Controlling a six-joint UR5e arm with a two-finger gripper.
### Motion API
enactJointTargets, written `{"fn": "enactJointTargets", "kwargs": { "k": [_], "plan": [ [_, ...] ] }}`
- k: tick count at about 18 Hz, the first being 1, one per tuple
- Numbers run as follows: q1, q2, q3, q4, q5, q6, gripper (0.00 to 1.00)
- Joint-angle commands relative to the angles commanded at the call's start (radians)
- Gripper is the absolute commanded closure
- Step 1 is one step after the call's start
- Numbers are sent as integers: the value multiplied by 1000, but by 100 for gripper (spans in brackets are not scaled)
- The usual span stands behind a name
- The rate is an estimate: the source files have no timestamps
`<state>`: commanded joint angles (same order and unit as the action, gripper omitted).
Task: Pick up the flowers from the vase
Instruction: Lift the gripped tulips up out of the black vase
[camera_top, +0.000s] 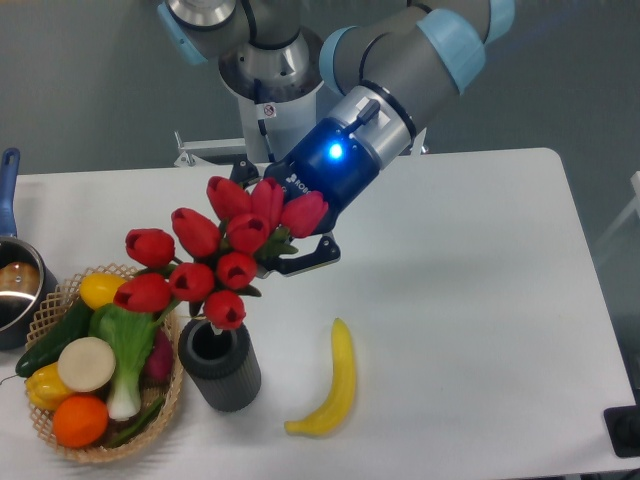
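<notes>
The flowers (215, 255), a bunch of red tulip buds with green leaves, hang tilted above the vase (220, 363), a small dark grey ribbed cylinder near the table's front left. The lowest bud sits just over the vase's open round mouth, and the stems are hidden behind the buds. My gripper (290, 252) reaches in from the upper right and is shut on the flowers, with one dark finger (312, 258) showing to the right of the bunch; the buds cover part of the rest.
A wicker basket (60, 440) with fruit and vegetables stands right beside the vase on the left. A blue-handled steel pot (12, 290) sits at the left edge. A banana (333, 385) lies right of the vase.
</notes>
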<state>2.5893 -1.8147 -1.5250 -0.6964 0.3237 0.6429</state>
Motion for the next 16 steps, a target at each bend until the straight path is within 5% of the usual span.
{"fn": "enactJointTargets", "kwargs": {
  "k": [16],
  "plan": [
    [112,-8,29,0,-2,20,68]
  ]
}}
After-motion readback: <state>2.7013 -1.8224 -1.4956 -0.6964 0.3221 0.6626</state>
